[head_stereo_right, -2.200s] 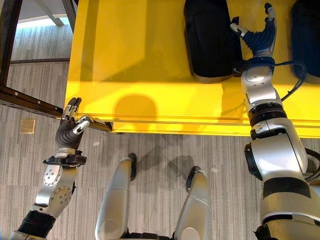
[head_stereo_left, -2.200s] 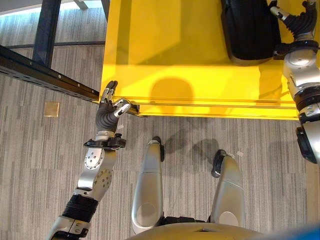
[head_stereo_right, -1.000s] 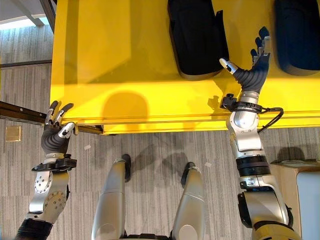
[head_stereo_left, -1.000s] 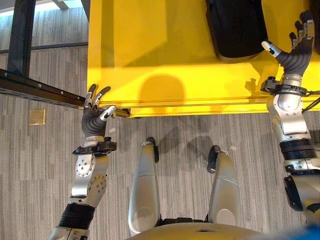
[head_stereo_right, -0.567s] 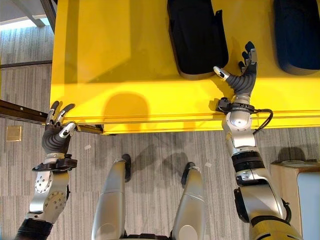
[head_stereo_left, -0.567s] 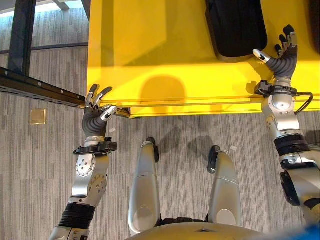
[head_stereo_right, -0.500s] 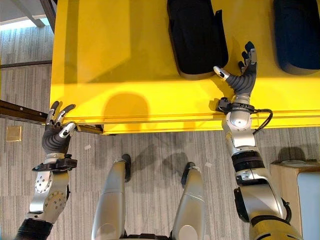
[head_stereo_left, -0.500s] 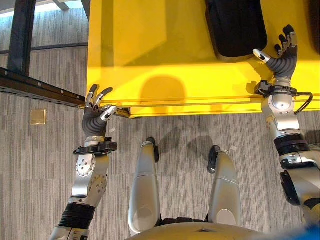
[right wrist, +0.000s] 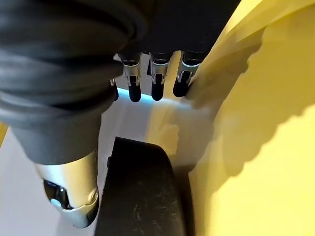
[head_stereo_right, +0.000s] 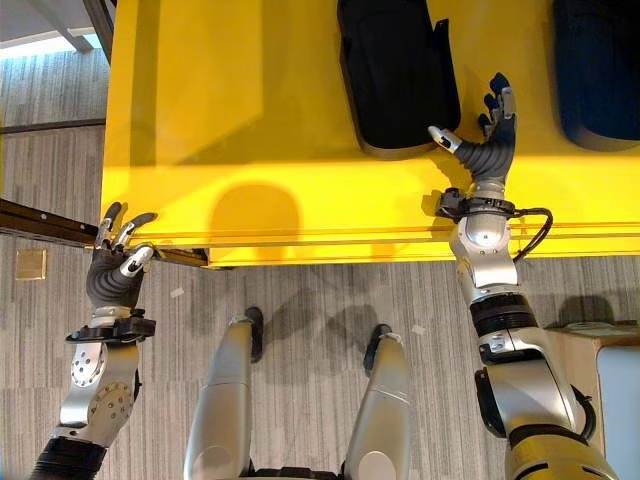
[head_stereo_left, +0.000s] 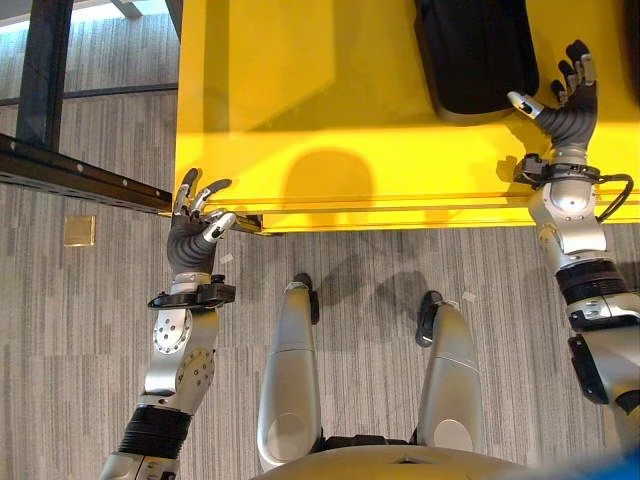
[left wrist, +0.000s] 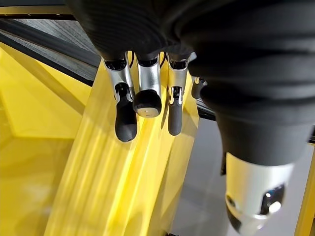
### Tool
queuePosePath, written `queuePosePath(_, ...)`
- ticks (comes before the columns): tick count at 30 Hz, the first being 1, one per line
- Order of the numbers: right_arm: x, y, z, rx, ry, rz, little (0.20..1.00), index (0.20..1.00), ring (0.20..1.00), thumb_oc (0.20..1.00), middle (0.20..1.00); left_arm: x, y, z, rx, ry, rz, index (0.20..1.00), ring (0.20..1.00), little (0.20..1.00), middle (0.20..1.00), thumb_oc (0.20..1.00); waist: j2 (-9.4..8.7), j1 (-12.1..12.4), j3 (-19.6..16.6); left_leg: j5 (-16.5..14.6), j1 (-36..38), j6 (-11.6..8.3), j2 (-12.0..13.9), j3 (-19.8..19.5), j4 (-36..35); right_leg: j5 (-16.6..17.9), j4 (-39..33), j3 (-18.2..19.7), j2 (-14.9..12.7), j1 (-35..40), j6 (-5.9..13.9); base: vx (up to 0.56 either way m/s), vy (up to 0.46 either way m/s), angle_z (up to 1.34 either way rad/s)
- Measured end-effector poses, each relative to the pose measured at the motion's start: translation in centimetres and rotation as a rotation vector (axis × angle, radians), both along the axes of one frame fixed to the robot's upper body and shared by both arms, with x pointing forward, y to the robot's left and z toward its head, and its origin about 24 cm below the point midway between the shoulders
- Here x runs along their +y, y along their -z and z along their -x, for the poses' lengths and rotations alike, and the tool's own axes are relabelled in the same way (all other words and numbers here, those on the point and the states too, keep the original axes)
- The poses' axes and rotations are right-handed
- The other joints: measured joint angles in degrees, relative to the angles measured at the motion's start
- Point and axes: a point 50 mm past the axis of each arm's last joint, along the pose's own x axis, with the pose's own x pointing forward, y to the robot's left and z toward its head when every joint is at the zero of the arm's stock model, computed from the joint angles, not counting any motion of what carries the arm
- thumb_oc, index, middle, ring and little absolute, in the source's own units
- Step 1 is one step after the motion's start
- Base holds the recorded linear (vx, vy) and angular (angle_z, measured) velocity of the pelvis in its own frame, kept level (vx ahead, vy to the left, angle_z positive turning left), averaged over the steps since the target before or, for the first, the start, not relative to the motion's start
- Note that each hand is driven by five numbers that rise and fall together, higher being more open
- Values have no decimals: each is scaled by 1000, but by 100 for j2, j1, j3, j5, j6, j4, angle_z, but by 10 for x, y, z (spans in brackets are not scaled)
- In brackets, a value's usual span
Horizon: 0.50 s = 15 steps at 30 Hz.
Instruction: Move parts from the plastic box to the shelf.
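Far left, a dark metal rail [head_stereo_left: 80, 175] runs across the grey striped floor [head_stereo_left: 90, 300], with a small brass floor plate [head_stereo_left: 79, 231] set into the carpet below it. Next along, the left robot hand [head_stereo_left: 192, 232] is raised at the near left corner of the big yellow plastic box [head_stereo_left: 320, 120], fingers loosely spread and relaxed, thumb out to the side, holding nothing. The left wrist view puts those fingertips [left wrist: 126, 125] just above the box's yellow rim, close to it; contact cannot be made out.

Moving across, the box's bare yellow floor stretches wide. Further right lies a black part [head_stereo_right: 398, 70], long and rounded, resting inside the box near its front wall. Just to its right is the right robot hand [head_stereo_right: 487, 145], reaching over the front edge into the box, fingers straight and open wide, thumb pointing towards the part's near end. The hand is just beside the part, not gripping it; the right wrist view shows the part's curved black edge [right wrist: 140, 191] right by the thumb, the fingers pointing past it. At the far right edge, a second dark part [head_stereo_right: 598, 65] sits in the box, and a pale wooden stand [head_stereo_right: 585, 345] shows low down on the floor.
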Motion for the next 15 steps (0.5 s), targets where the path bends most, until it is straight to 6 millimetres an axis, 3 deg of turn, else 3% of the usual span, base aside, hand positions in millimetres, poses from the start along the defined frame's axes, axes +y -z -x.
queuePosePath(15, 15, -5, -1, 5, -87, 88, 1000, 1000, 1000, 1000, 1000, -2, 6, -1, 38, 10, 7, 1000, 1000, 1000, 1000, 1000, 16, 0, 11, 9, 0, -15, -6, -15, -39, -44, 49, -10, -8, -31, -37, 6, 0, 0)
